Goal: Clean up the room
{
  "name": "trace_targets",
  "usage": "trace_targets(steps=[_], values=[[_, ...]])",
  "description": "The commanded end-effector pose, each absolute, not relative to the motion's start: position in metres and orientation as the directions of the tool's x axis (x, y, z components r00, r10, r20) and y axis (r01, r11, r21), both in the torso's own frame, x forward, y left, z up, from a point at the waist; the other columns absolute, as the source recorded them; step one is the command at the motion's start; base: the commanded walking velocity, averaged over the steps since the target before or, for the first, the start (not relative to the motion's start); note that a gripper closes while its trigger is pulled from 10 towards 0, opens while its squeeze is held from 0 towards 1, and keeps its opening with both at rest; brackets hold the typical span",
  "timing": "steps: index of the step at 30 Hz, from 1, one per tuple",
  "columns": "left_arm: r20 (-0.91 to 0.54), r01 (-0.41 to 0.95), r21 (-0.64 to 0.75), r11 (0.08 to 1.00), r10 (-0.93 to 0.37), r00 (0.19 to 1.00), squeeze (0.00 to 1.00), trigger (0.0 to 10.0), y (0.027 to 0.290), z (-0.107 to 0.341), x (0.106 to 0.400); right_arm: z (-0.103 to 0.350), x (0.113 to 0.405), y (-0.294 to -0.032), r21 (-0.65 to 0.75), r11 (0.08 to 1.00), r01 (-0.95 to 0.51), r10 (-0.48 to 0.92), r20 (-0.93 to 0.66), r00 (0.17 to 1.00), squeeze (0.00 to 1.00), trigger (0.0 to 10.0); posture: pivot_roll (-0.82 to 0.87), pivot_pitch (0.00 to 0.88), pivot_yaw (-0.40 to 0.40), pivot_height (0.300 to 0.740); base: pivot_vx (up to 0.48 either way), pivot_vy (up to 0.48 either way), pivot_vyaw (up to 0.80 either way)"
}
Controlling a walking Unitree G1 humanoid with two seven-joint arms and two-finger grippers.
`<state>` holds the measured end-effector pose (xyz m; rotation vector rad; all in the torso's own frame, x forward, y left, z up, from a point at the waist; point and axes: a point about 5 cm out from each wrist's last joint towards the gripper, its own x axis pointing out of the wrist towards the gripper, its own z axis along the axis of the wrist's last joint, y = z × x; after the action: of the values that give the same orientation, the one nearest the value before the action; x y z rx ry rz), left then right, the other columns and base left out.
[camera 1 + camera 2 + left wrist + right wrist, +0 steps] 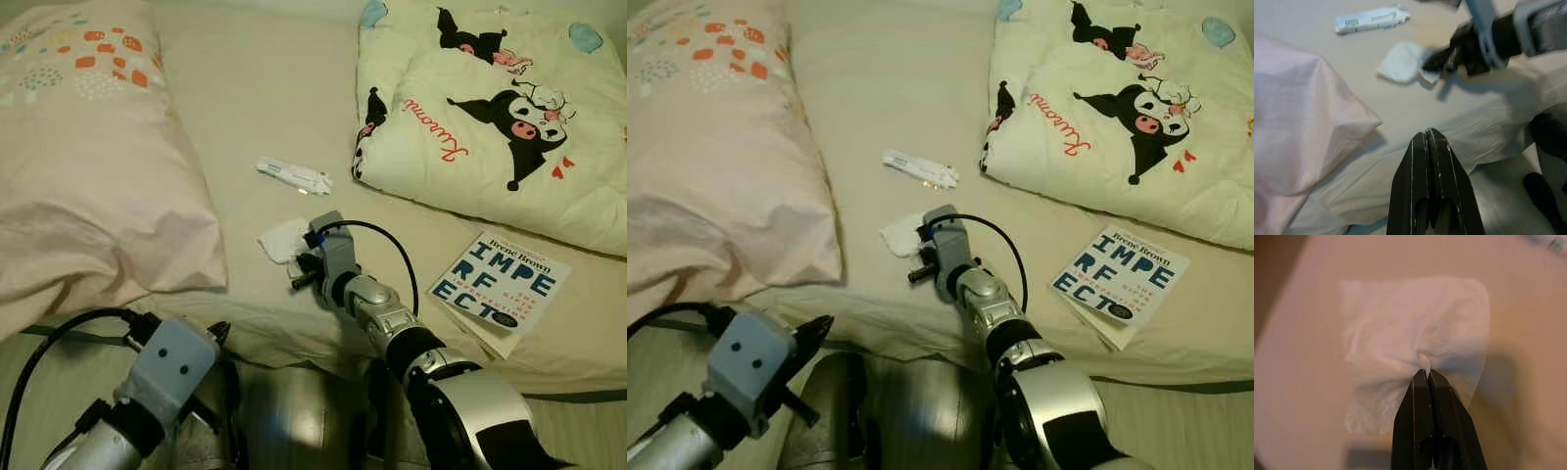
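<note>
Tissue (pixel 1415 347) on the bed sheet (pixel 255 108), between the pillow (pixel 88 166) and the book (pixel 502 282), is pinched at its middle by the closed right gripper (pixel 1428 373). Pickup looks underway; a lift is probably needed next. Left gripper (pixel 1427 134) is held shut at the bed's edge, nothing in it.

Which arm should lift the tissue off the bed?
Right. The right gripper is already pinched shut on the tissue. The left gripper is shut, back at the bed edge.
</note>
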<state>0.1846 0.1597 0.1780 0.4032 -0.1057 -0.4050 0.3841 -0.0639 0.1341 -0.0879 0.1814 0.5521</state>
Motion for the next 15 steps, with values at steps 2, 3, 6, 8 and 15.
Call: trace_targets(steps=[2, 3, 6, 8, 15], values=[[-0.004, 0.386, 0.396, 0.833, -0.418, 0.908, 0.0, 10.0, 0.16, 0.168, 0.193, 0.137, 0.385, -0.065, 0.0, 0.853, -0.522, 0.516, -0.16, 0.842, 0.0, 0.0, 0.21, 0.333, -0.028, 0.573, 0.0, 0.0, 0.0], [-0.004, 0.386, 0.396, 0.833, -0.418, 0.908, 0.0, 10.0, 0.16, 0.168, 0.193, 0.137, 0.385, -0.065, 0.0, 0.853, -0.522, 0.516, -0.16, 0.842, 0.0, 0.0, 0.21, 0.333, -0.028, 0.573, 0.0, 0.0, 0.0], [0.006, 0.38, 0.39, 0.839, -0.414, 0.91, 0.0, 10.0, 0.161, 0.165, 0.2, 0.143, 0.387, -0.065, 0.009, 0.856, -0.517, 0.514, -0.125, 0.849, 0.0, 0.0, 0.19, 0.308, -0.027, 0.573, 0.0, 0.0, 0.0], [0.028, 0.325, 0.357, 0.876, -0.358, 0.933, 0.0, 10.0, 0.166, 0.162, 0.215, 0.156, 0.391, -0.067, 0.046, 0.865, -0.499, 0.501, -0.043, 0.864, 0.0, 0.0, 0.15, 0.275, -0.023, 0.573, 0.0, 0.0, 0.0], [0.013, 0.053, 0.292, 0.955, -0.06, 0.998, 0.0, 10.0, 0.186, 0.145, 0.266, 0.176, 0.388, -0.081, 0.038, 0.902, -0.43, 0.419, 0.161, 0.894, 0.0, 0.0, 0.01, 0.144, 0.009, 0.573, 0.0, 0.0, 0.0]])
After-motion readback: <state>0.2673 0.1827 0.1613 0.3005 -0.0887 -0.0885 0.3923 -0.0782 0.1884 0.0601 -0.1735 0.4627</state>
